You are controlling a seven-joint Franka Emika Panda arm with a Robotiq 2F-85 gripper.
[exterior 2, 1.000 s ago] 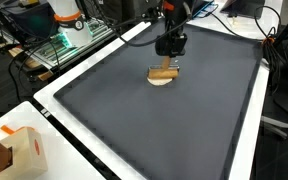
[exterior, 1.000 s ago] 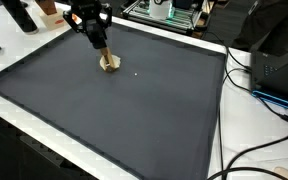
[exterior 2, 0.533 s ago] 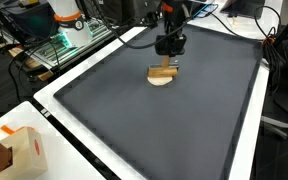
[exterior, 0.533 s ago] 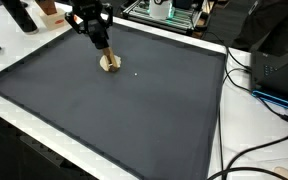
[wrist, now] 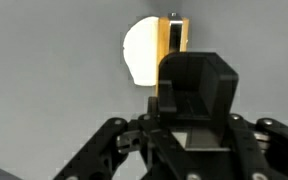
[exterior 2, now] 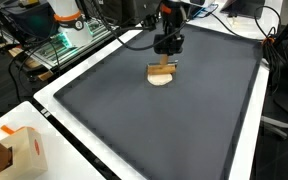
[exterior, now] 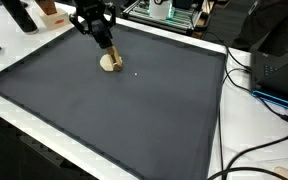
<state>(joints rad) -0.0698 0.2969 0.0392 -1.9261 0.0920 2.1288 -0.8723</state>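
Note:
A round pale disc of dough lies on the dark grey mat (exterior: 124, 110), toward its far side. Right above it my gripper (exterior: 104, 44) points down and is shut on a small wooden roller (exterior: 109, 53), whose lower end is at the disc. The same disc (exterior 2: 160, 79), roller (exterior 2: 165, 68) and gripper (exterior 2: 165, 52) show from the opposite side. In the wrist view the roller (wrist: 172, 40) sticks out past the black fingers (wrist: 199, 85), with the disc (wrist: 141, 55) behind it. Whether the roller touches the disc is unclear.
The mat sits on a white table (exterior 2: 54, 110). Cables (exterior: 259, 100) and dark equipment (exterior: 279, 55) lie along one side. An electronics rack (exterior 2: 64, 40) and an orange-and-white box (exterior 2: 19, 150) stand off the mat.
The gripper and the wooden roller have moved slightly sideways over the disc. The disc has stayed where it was.

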